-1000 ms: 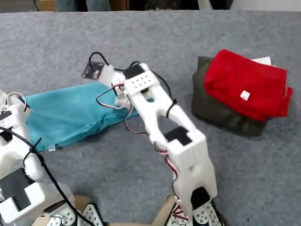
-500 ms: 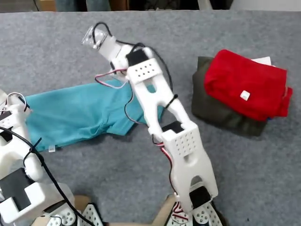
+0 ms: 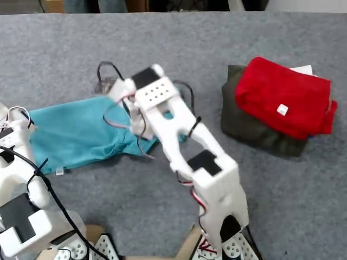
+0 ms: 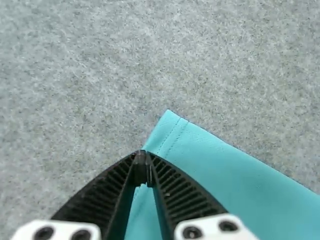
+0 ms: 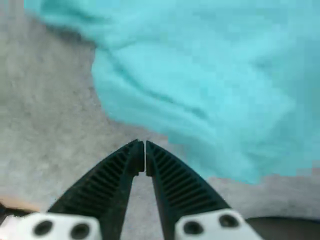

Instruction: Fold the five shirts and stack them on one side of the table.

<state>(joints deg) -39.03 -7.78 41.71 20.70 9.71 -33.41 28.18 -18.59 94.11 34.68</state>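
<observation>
One rumpled teal shirt (image 3: 76, 135), fuzzy grey table (image 3: 244, 32)

This looks like a robotics lab or hobby workshop rather than a home. A white plastic arm (image 3: 211, 179) near the middle and a second arm (image 3: 21, 216) at the side stand at the near edge of a tabletop (image 3: 271, 206) covered in grey felt-like cloth, with bare red and black wires (image 3: 107, 65) looping loose along their joints. Their bases sit on a tan board (image 3: 93, 232), a stack of folded shirts (image 3: 282, 103) lies on the cloth, and the strip of room (image 3: 54, 5) beyond the far edge shows brown and dark shapes, too cut off to identify.
</observation>
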